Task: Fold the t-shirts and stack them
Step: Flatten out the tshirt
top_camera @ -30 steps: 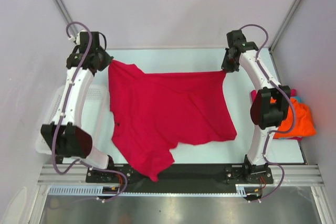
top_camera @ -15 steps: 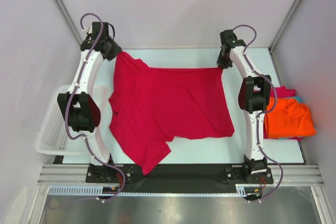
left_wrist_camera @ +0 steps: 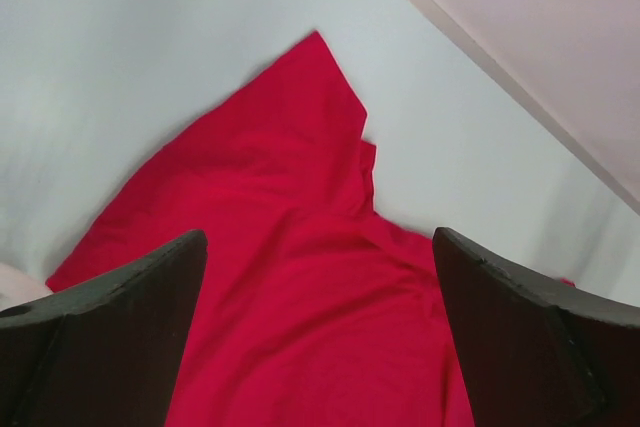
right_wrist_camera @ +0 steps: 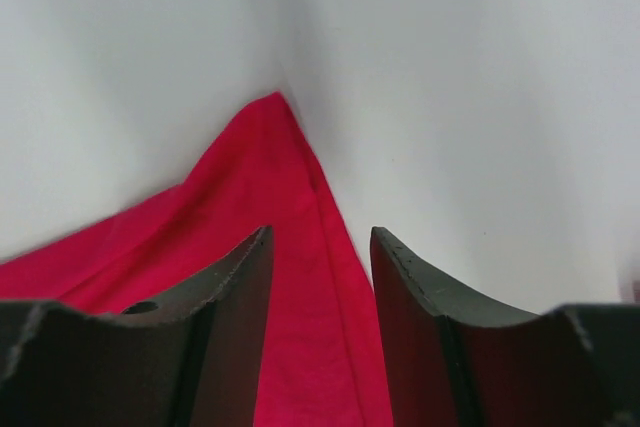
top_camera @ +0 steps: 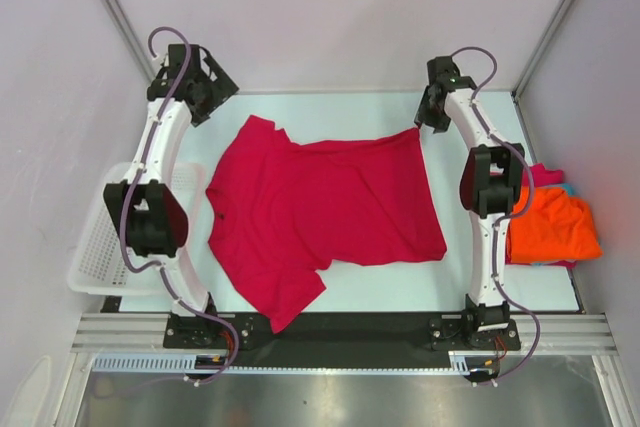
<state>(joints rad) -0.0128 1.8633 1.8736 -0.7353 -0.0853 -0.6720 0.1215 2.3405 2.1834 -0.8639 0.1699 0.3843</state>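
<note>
Now L tool (left_wrist_camera: 320,247) + R tool (right_wrist_camera: 320,239) released red tee (top_camera: 320,207).

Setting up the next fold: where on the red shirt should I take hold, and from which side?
Likely its near part, not its two far corners. The shirt lies spread on the table, and each corner ends in a clear point: the left corner ahead of the open left hand, the right corner ahead of the open right hand. Drop in from the near side, away from those tips.
</note>
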